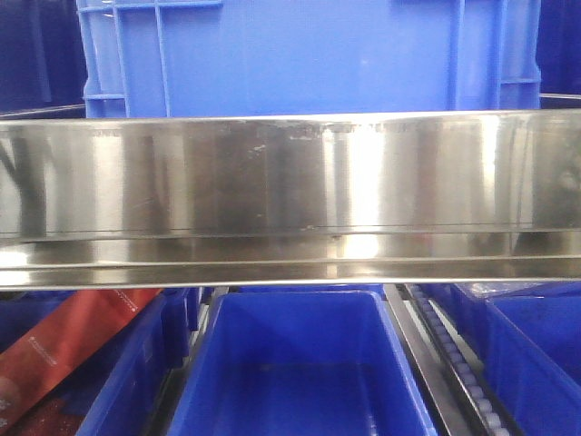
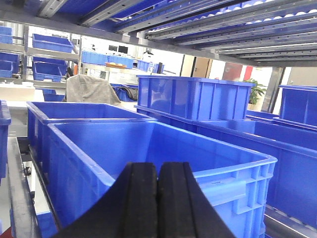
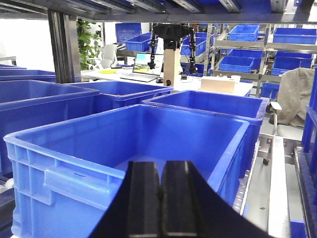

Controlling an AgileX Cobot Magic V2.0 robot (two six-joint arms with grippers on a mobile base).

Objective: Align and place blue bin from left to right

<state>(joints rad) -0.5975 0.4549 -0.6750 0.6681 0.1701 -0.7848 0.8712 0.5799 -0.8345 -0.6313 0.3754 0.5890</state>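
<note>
The blue bin (image 2: 148, 144) is a large open-topped crate with a thick rim, and nothing shows inside it. In the front view it sits above the steel beam, at the top centre. My left gripper (image 2: 158, 166) is shut with nothing between its black fingers, just above the bin's near rim toward its left corner. My right gripper (image 3: 161, 163) is also shut and empty, above the same bin (image 3: 148, 134) toward its right corner. The bin's handle ledge (image 3: 64, 181) faces me. Neither gripper shows in the front view.
A polished steel shelf beam (image 1: 290, 195) crosses the front view, with another blue crate below it. More blue bins flank the bin (image 2: 84, 111) (image 3: 44, 99). Roller rails (image 1: 458, 363) run beside it, and shelf rollers (image 2: 208, 20) hang overhead. A red bag (image 1: 73, 341) lies lower left.
</note>
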